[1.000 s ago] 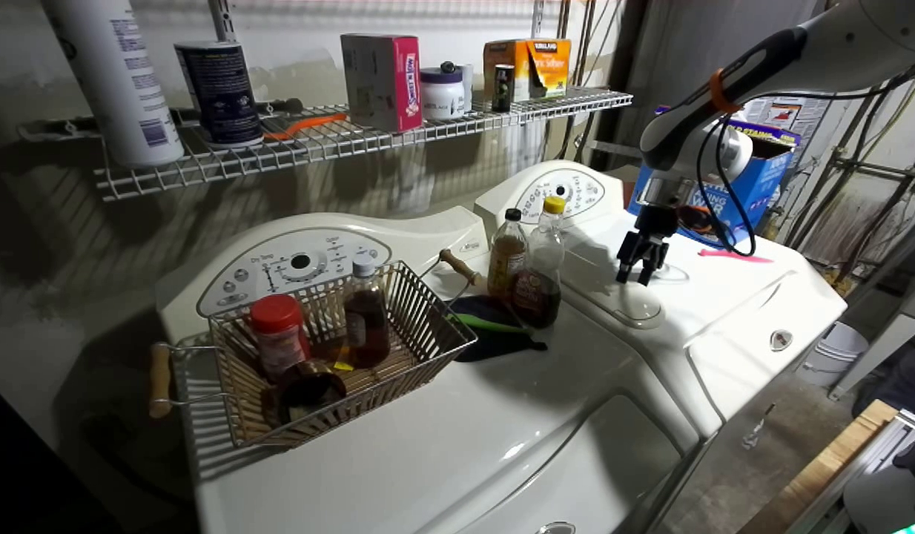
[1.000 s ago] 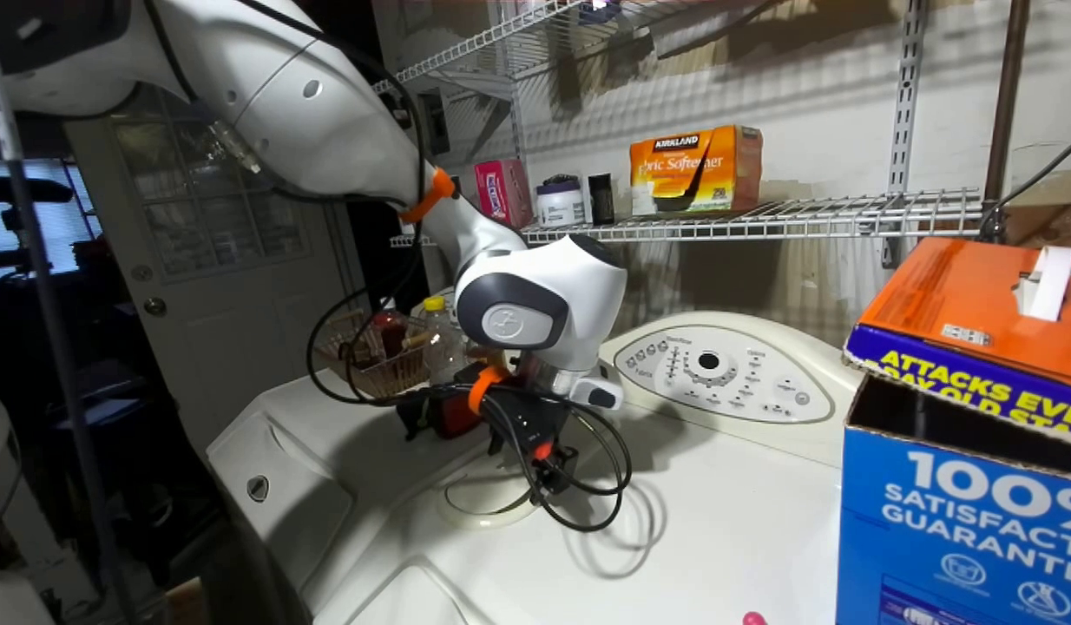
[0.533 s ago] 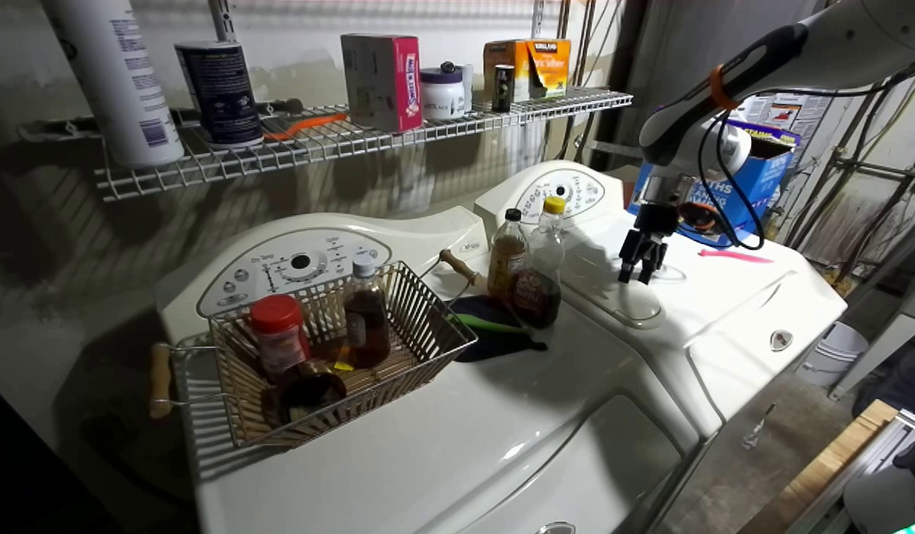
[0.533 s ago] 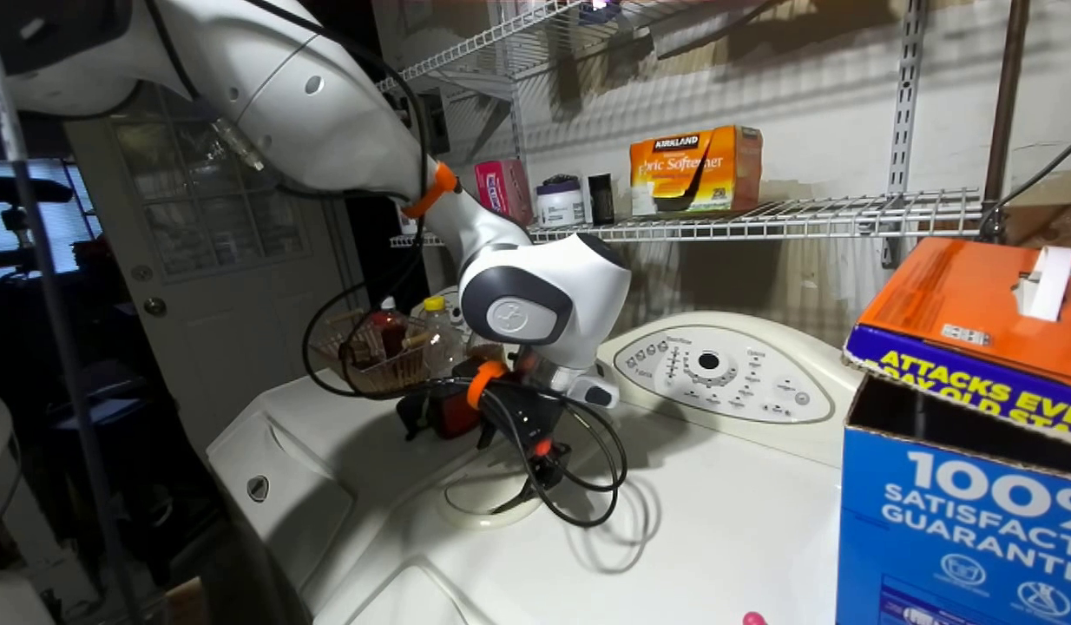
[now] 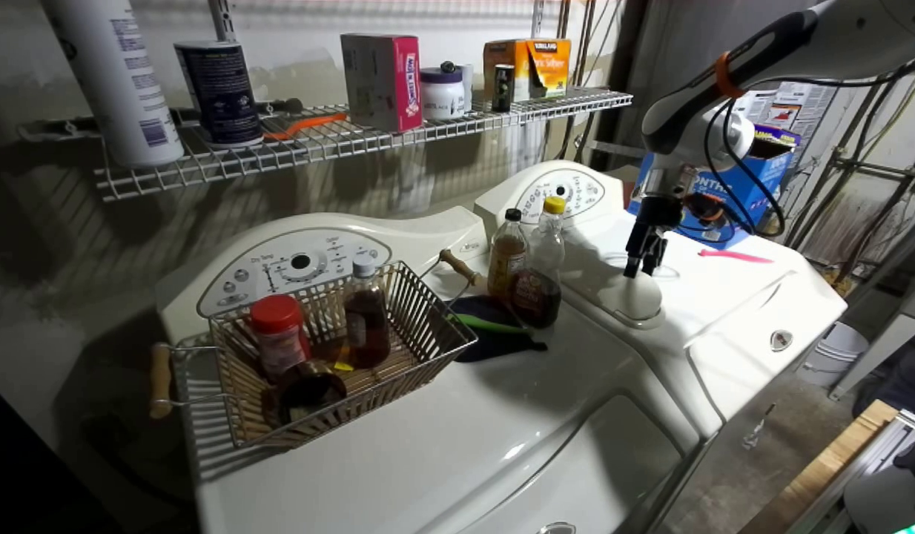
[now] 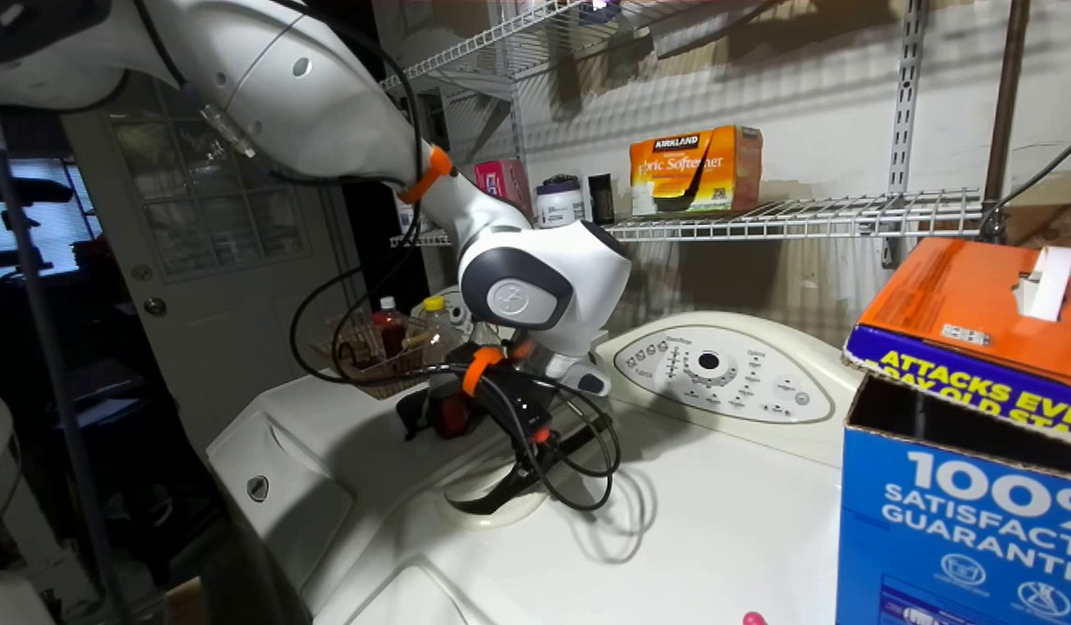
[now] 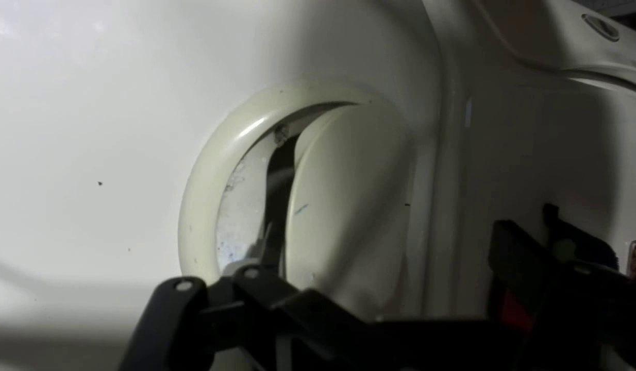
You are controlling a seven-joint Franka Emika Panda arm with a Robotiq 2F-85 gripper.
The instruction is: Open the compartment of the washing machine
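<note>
In an exterior view I see the wire basket [image 5: 376, 397] on the dryer [image 5: 443, 437]. It holds a red-lidded jar [image 5: 279, 337], a pale-capped bottle [image 5: 366, 322] of dark liquid and a tipped brown jar [image 5: 309, 380], contents unclear. Beside it stand a black-capped bottle [image 5: 506, 259] and a yellow-capped bottle [image 5: 537, 297], the latter clear above and dark below. The orange flap [image 6: 969, 291] of the blue box [image 6: 935, 529] is tilted up; the interior is too dark to read. The compartment lid [image 7: 349, 206] sits in the top of the washing machine [image 5: 728, 289], on the dryer side. It is cream, rounded and tilted within its raised ring [image 7: 199, 216], with a gap along the lifted edge. The claw [image 5: 642, 269] is spread; one finger [image 7: 269, 257] is at that gap. I cannot tell whether it touches the lid.
</note>
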